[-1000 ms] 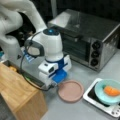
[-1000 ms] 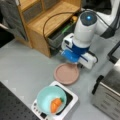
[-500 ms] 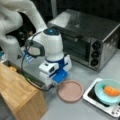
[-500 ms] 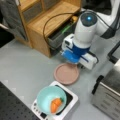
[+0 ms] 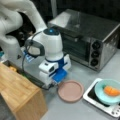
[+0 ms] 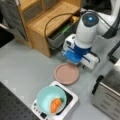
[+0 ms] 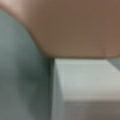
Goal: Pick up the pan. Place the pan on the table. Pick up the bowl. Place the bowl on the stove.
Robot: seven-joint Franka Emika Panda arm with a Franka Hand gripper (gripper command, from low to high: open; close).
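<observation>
The gripper point(image 5: 56, 81) sits low over the table point(image 5: 75, 110), right at the edge of the pan point(image 5: 70, 90) on the side where its white stub handle point(image 7: 82, 82) points. In a front view the gripper point(image 6: 83, 65) hangs under the bulky white and blue wrist, and its fingers are hidden behind that housing, so I cannot tell how far apart they stand or whether they have hold of the handle. The wrist view is pressed up close: the pinkish-brown rim of the pan point(image 7: 70, 27) fills the top, the white stub juts out just below it, and grey table point(image 7: 22, 75) shows beside it.

The pan point(image 6: 66, 73) lies flat on the table, just beside the stove point(image 6: 70, 101) and apart from it, between the stove and the wooden shelf unit point(image 6: 47, 22). The teal bowl point(image 6: 51, 99) is on the stove's black top, with the orange piece of food point(image 6: 55, 105) inside it. In a front view the bowl point(image 5: 107, 92) and the stove point(image 5: 100, 103) lie to the pan's right, near the picture's edge.

Behind the pan stands the steel toaster oven point(image 5: 87, 37) with its knobs. A wooden block point(image 5: 21, 96) stands on the pan's left, close to the arm's base.
</observation>
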